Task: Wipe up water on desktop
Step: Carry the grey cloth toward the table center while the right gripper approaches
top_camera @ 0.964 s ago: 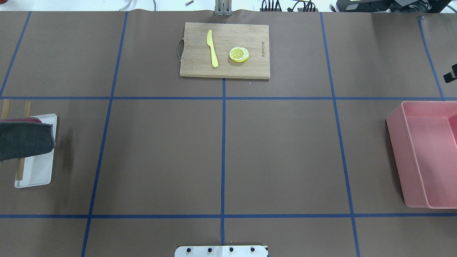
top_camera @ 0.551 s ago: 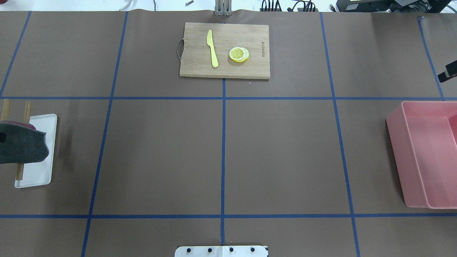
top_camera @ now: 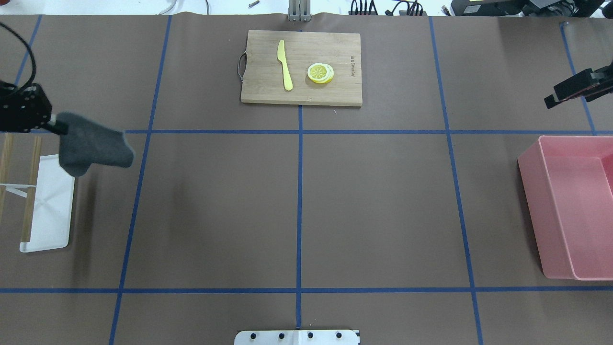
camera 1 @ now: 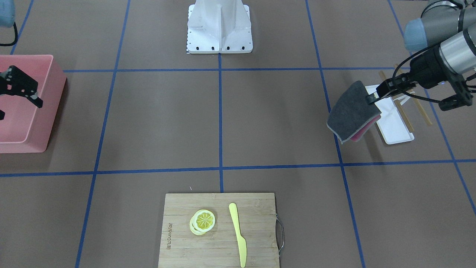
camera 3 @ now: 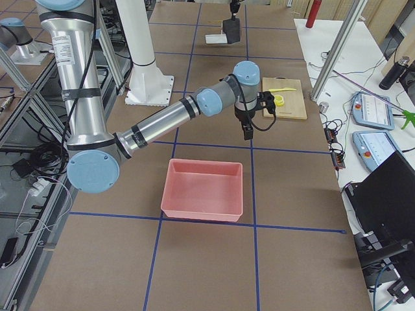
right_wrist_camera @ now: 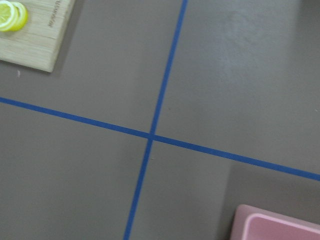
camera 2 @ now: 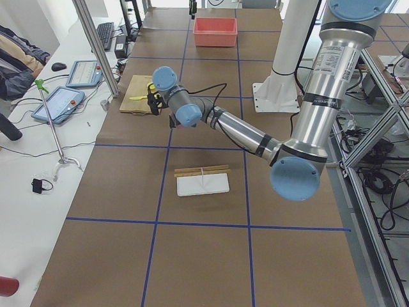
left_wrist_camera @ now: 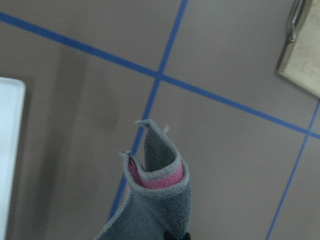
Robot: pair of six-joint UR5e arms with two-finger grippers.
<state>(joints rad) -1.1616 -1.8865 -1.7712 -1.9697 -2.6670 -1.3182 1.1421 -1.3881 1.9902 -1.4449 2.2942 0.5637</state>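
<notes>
The desktop [top_camera: 373, 206] is a matte brown surface with a grid of blue tape lines; I see no water on it. My left gripper [top_camera: 53, 126] is shut on a folded grey cloth with a pink inner side [top_camera: 93, 148] and holds it in the air beside the white tray. The cloth also shows in the front view [camera 1: 351, 111] and in the left wrist view [left_wrist_camera: 160, 192]. My right gripper [camera 1: 18, 108] hangs open and empty over the pink bin's far edge; one of its fingers [top_camera: 570, 89] shows at the overhead view's right edge.
A bamboo cutting board [top_camera: 258, 91] at the far middle carries a yellow knife [top_camera: 285, 64] and lemon slices [top_camera: 320, 73]. A pink bin [top_camera: 570, 206] stands at the right. A white tray [top_camera: 48, 215] with wooden chopsticks [top_camera: 29, 201] lies at the left.
My left gripper has lifted the cloth off the tray area and carried it away from the robot and toward the table's middle. My right gripper has come further into the overhead view.
</notes>
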